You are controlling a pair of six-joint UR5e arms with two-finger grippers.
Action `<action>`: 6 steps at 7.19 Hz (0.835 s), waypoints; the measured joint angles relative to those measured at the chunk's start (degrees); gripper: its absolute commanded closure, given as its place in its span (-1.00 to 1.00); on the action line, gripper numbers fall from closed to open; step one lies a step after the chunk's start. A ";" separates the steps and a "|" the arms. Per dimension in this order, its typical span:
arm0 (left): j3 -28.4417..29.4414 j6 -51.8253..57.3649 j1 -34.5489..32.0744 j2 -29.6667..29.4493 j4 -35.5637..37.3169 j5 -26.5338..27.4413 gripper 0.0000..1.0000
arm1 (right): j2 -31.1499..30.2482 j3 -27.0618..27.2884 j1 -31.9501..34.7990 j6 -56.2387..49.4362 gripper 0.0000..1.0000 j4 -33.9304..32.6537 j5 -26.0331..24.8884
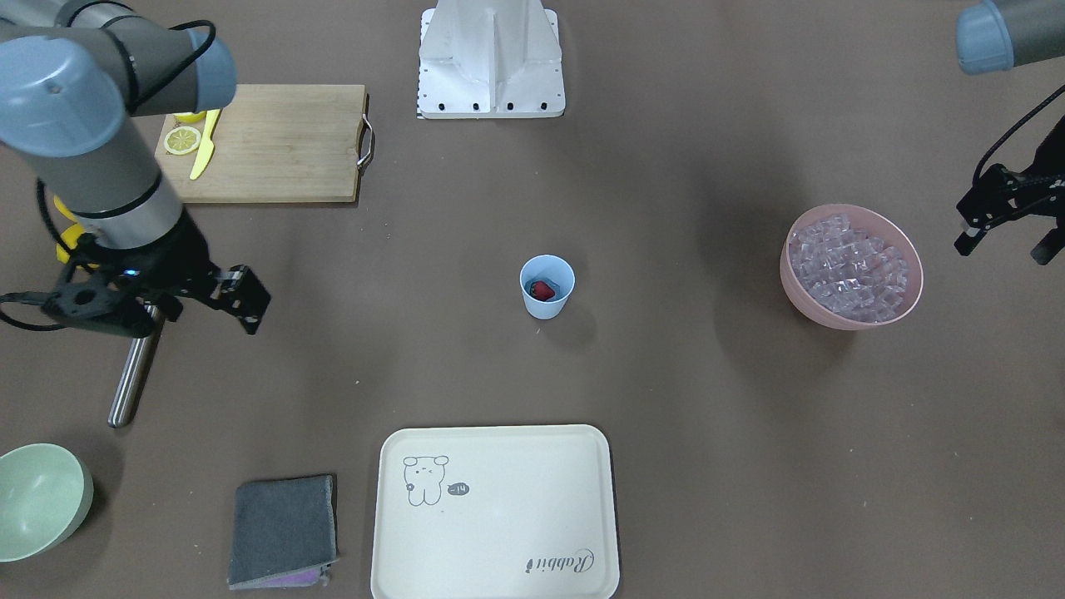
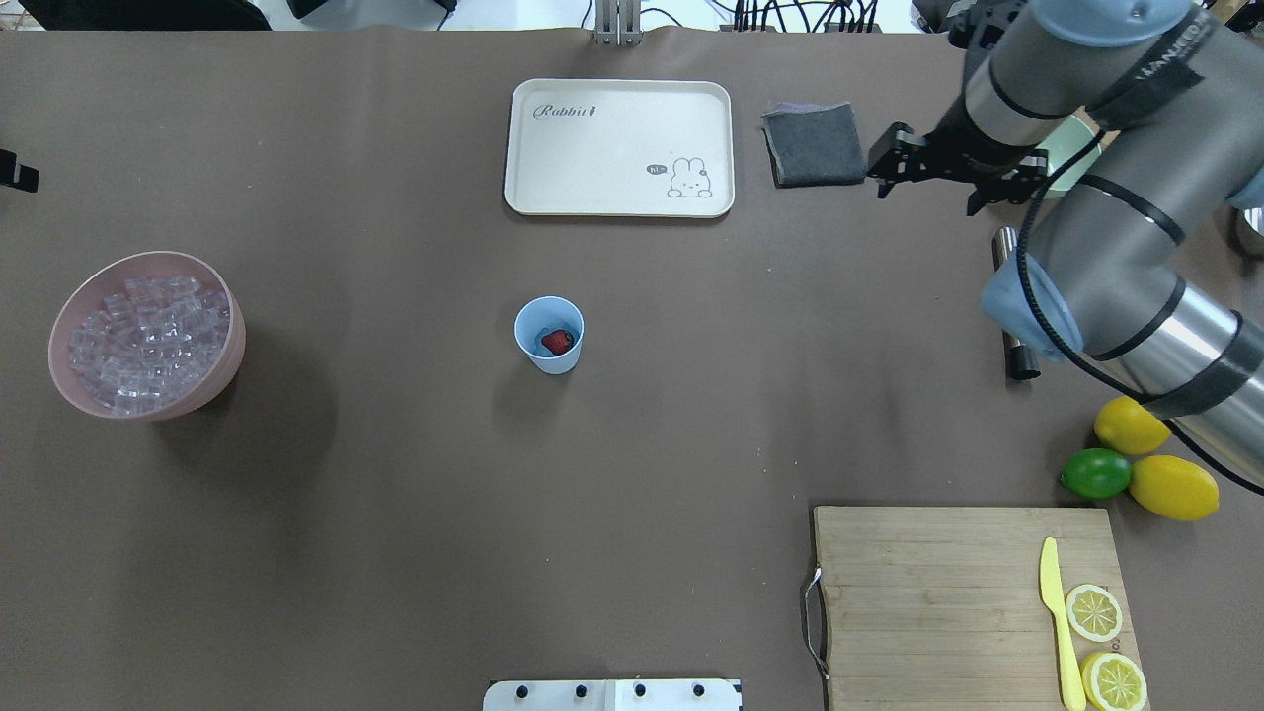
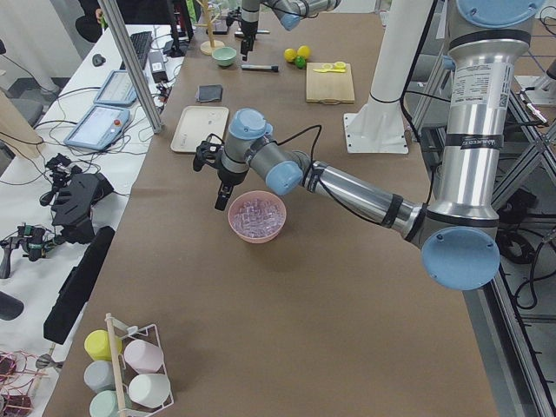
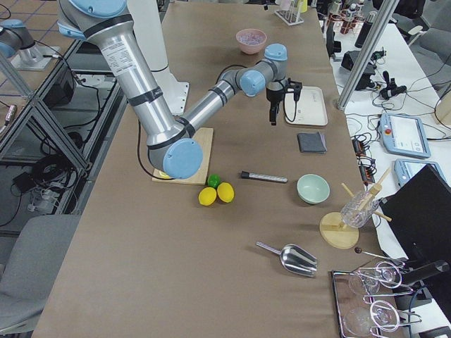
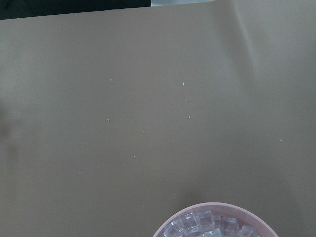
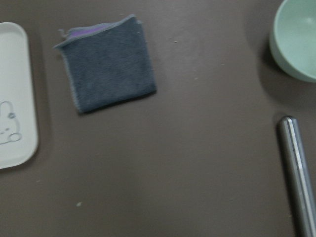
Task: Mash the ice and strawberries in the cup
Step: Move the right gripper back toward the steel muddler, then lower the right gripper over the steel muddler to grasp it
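The light blue cup stands upright mid-table with the red strawberry inside it. No ice is in the cup. The ice fills a pink bowl, whose rim shows in the left wrist view. My left gripper hovers open and empty just beyond the pink bowl. My right gripper is open and empty above a steel rod, far from the cup.
A cream tray, a grey cloth and a pale green bowl lie along the far edge. A wooden board holds lemon slices and a yellow knife. Two lemons and a lime lie beside it.
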 measured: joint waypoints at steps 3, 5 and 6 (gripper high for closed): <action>0.11 0.04 0.32 -1.59 -0.06 0.22 -0.95 | -4.48 -10.68 4.38 -8.98 -0.98 11.04 0.91; 0.19 0.04 1.34 -2.34 -0.01 1.29 -0.95 | -5.44 -17.36 4.47 -12.87 -0.98 18.28 1.28; 0.20 0.04 1.93 -2.53 0.01 2.15 -0.95 | -5.67 -20.23 3.87 -13.23 -0.98 21.96 1.87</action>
